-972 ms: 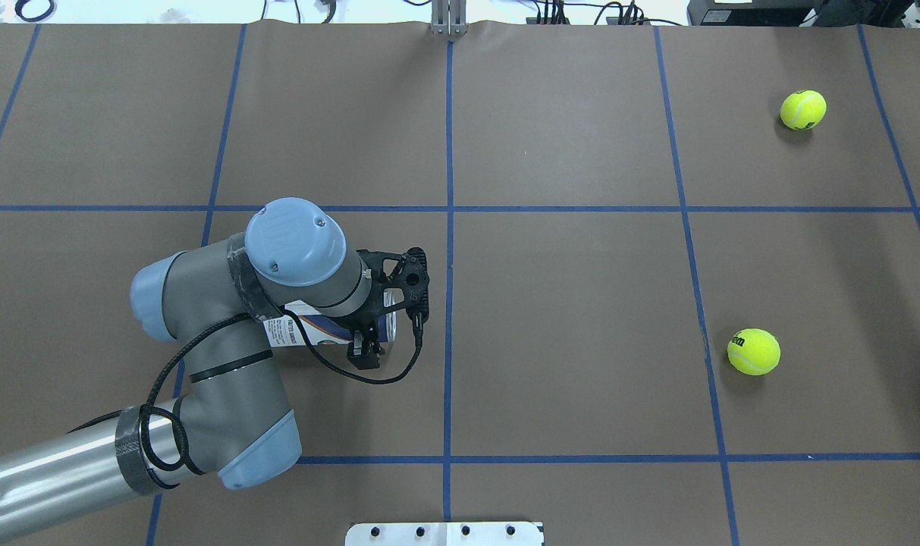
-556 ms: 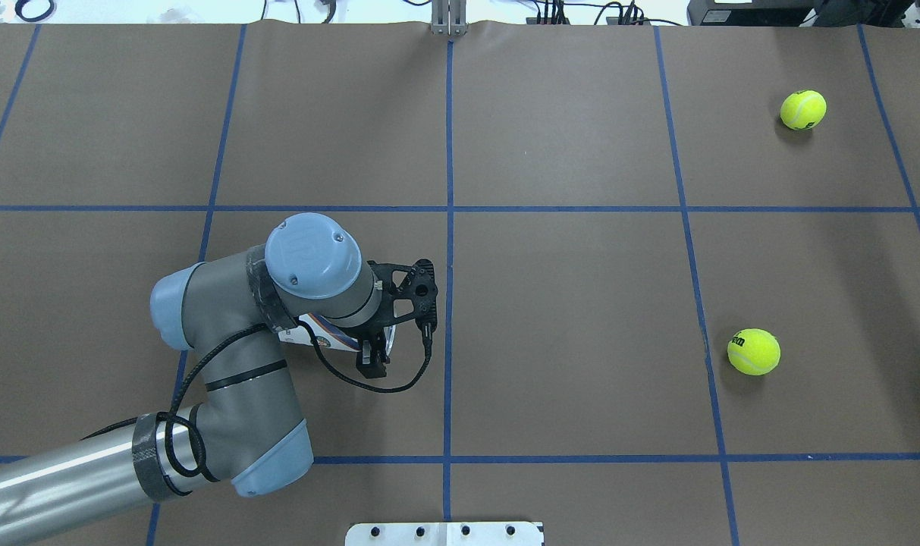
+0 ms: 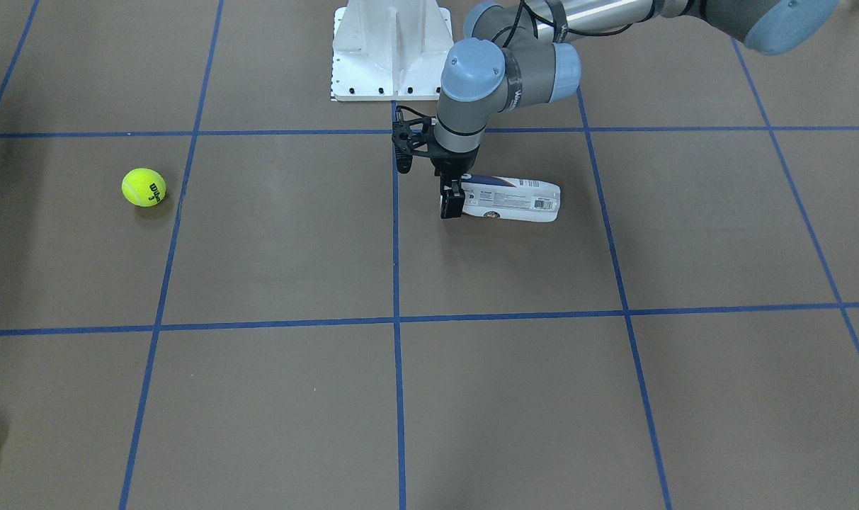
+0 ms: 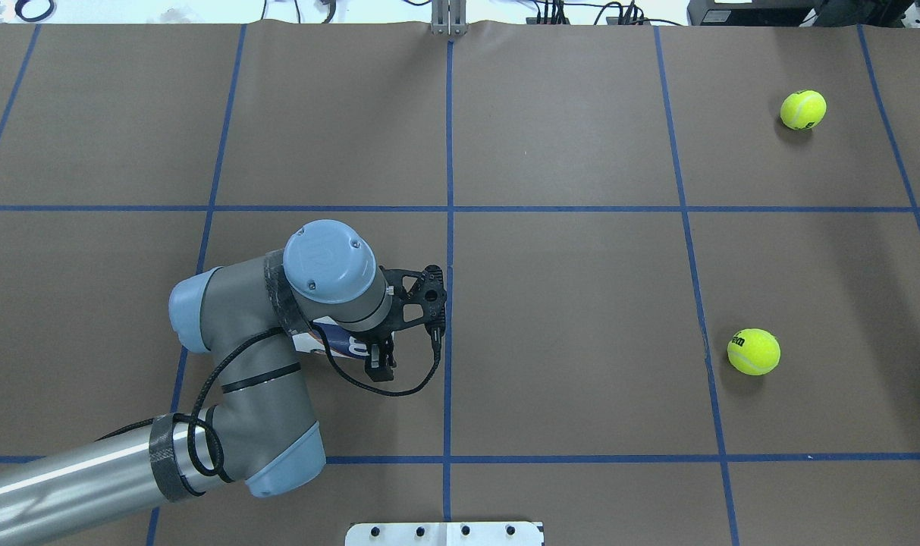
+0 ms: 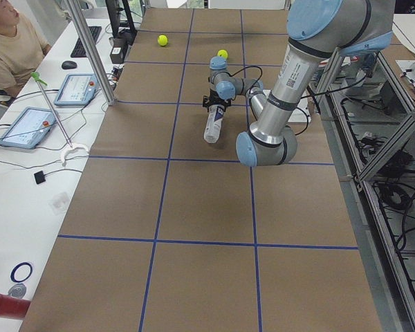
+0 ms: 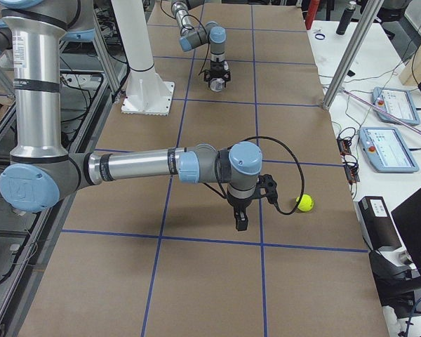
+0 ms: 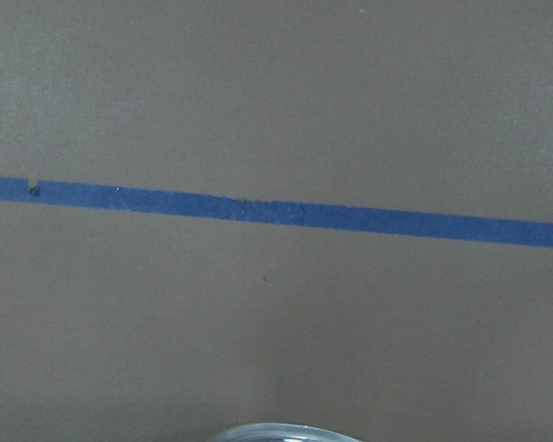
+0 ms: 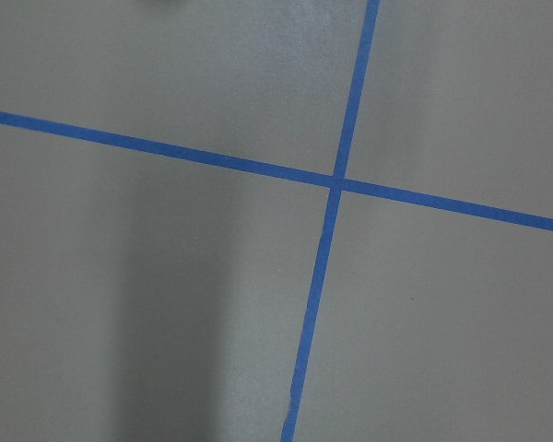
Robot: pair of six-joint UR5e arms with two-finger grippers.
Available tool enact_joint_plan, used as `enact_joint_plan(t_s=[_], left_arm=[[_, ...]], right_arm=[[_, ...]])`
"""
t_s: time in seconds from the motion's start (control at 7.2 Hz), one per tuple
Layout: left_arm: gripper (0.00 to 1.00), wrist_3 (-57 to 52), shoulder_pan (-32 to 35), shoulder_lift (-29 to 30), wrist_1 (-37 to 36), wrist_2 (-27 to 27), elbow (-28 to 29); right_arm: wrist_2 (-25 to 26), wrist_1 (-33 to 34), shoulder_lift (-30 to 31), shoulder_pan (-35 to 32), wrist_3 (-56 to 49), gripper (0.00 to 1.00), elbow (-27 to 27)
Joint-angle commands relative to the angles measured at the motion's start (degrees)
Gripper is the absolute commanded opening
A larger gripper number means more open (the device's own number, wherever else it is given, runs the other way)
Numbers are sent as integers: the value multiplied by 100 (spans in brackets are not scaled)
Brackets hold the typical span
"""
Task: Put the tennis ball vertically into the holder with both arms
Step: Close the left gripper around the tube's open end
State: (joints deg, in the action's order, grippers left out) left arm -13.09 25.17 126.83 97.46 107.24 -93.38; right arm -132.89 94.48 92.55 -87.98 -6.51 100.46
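Note:
The holder, a clear can with a white-and-navy label [image 3: 514, 200], lies on its side left of the table's centre line. It also shows in the overhead view [image 4: 338, 343] and the exterior left view [image 5: 213, 126]. My left gripper [image 3: 450, 202] [image 4: 380, 364] is open at its open end, which looks raised a little. The can's rim [image 7: 272, 431] shows at the bottom of the left wrist view. Two tennis balls lie on the right half: one nearer me [image 4: 754, 352] [image 3: 144, 187], one far [image 4: 803, 110]. My right gripper [image 6: 240, 221] hangs above the table near a ball [image 6: 305, 203]; I cannot tell whether it is open or shut.
The brown table cover carries a grid of blue tape [image 4: 449, 227]. The white base plate [image 3: 390, 49] stands at my edge of the table. An operator [image 5: 10, 48] sits at a side desk with tablets [image 5: 76, 88]. A metal post [image 6: 344, 63] stands beyond the far edge.
My left arm has moved right and toward me with its gripper open at the can's end. Less of the can shows under the wrist. The balls have not moved.

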Motion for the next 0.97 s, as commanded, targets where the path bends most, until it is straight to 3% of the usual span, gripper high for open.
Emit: enact_joint_plan(t_s=[0.0, 0.42, 0.83], left_arm=[[97, -245, -3, -9, -7, -54, -13], [95, -597, -73, -36, -16, -317, -4], [79, -598, -144, -36, -42, -467, -4]], right_arm=[[0, 0, 0, 0, 0, 100, 0], [0, 0, 0, 0, 0, 100, 0], [0, 0, 0, 0, 0, 100, 0]])
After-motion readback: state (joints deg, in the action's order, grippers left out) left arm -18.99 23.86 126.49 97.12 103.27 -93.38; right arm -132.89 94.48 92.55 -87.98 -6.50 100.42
